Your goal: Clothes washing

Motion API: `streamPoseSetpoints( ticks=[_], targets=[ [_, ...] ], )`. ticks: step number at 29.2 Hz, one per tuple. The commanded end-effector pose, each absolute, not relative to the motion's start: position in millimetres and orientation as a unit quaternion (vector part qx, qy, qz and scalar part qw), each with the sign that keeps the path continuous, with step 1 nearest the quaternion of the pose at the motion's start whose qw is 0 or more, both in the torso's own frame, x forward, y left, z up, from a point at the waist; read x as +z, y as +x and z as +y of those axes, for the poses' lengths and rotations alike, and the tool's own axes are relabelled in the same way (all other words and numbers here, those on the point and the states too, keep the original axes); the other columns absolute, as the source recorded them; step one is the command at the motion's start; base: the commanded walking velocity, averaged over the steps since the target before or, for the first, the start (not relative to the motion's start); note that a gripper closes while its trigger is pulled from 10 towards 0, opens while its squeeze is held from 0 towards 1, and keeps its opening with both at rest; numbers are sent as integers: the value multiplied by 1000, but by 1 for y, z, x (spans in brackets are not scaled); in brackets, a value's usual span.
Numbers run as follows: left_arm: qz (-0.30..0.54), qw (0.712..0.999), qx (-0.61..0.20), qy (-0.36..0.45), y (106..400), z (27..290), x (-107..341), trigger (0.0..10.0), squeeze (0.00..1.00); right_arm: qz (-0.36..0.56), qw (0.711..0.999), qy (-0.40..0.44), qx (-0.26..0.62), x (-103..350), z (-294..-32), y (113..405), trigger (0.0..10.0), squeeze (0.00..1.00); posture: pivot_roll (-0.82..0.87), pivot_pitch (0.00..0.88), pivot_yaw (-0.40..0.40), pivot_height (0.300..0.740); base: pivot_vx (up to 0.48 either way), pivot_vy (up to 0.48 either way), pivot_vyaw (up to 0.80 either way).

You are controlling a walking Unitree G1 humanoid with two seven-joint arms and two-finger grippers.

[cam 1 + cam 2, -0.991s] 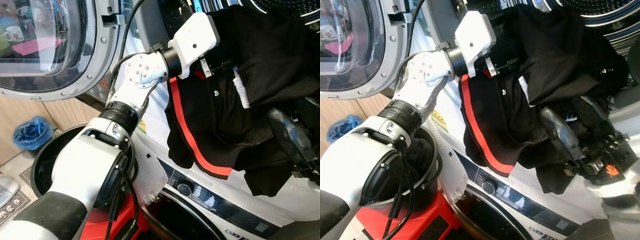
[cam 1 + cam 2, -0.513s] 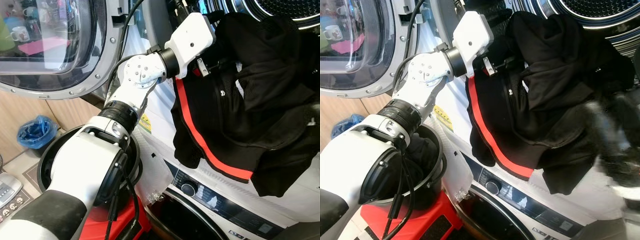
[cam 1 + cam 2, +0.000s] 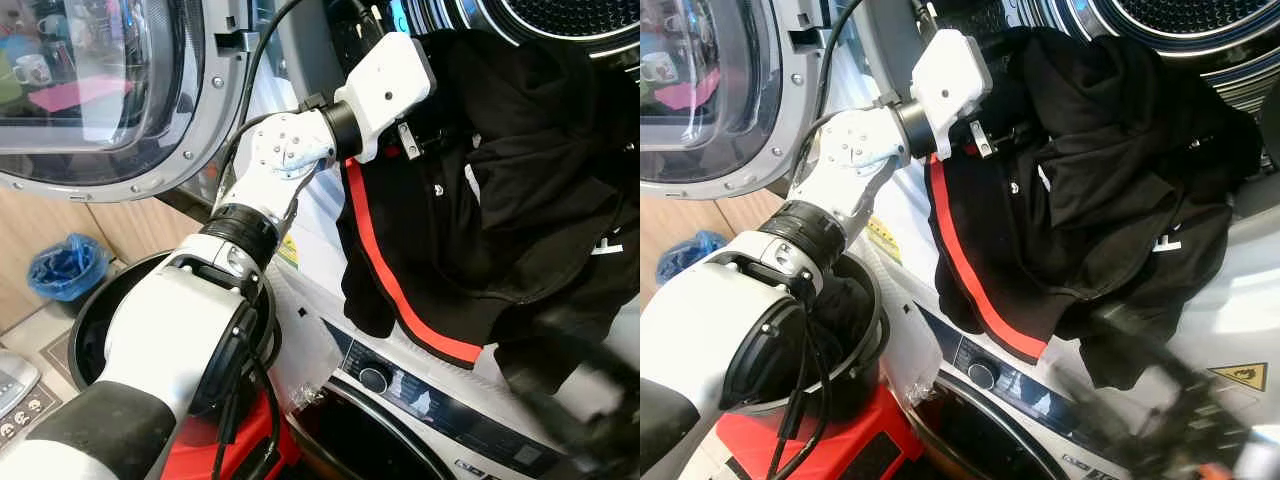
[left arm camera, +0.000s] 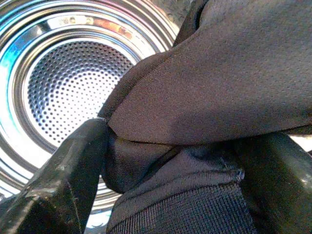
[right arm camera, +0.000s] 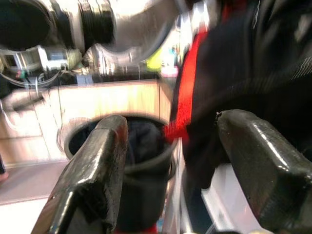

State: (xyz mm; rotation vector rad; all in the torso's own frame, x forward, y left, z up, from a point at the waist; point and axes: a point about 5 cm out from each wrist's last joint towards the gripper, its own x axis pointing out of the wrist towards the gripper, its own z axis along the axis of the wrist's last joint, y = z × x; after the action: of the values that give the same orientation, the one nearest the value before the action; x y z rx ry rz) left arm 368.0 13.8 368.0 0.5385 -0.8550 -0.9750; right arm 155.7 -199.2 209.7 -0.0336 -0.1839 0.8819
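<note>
The left gripper (image 4: 170, 161) is raised to the mouth of the upper drum (image 4: 68, 83), its jaws closed on a fold of the black garment (image 3: 500, 200), apparently so the cloth can be fed in over the rim. Most of the garment is not inside: it drapes from the opening down the machine's front, its red stripe (image 3: 385, 270) hanging toward the lower panel (image 3: 440, 400). The door (image 3: 100, 90) stands wide open to the left, leaving the way free. The right gripper (image 5: 170, 161) is blurred below the hanging hem, jaws wide apart and holding nothing, probably placed to gather the loose part. A black bucket (image 3: 90, 320) with more dark laundry sits below.
</note>
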Motion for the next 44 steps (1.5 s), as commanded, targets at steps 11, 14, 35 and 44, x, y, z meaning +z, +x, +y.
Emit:
streamPoseSetpoints(
  ticks=[11, 14, 35, 44],
  targets=[
    [-392, 755, -458, 256, 367, 13, 369, 10000, 0, -63, 899, 14, 432, 172, -161, 189, 10000, 0, -45, 120, -17, 740, 0, 0, 0],
    [-392, 755, -459, 257, 367, 13, 368, 10000, 0, -61, 893, 26, 445, 167, -153, 192, 10000, 0, -45, 120, -17, 740, 0, 0, 0],
    [-409, 750, -466, 231, 363, 14, 379, 10000, 0, -101, 880, 78, 457, 164, -88, 230, 10000, 0, -29, 117, -22, 740, 0, 0, 0],
    [-457, 712, -511, 152, 349, 15, 412, 10000, 0, -98, 889, 70, 443, 161, -78, 244, 10000, 0, -15, 127, -29, 740, 0, 0, 0]
  ],
)
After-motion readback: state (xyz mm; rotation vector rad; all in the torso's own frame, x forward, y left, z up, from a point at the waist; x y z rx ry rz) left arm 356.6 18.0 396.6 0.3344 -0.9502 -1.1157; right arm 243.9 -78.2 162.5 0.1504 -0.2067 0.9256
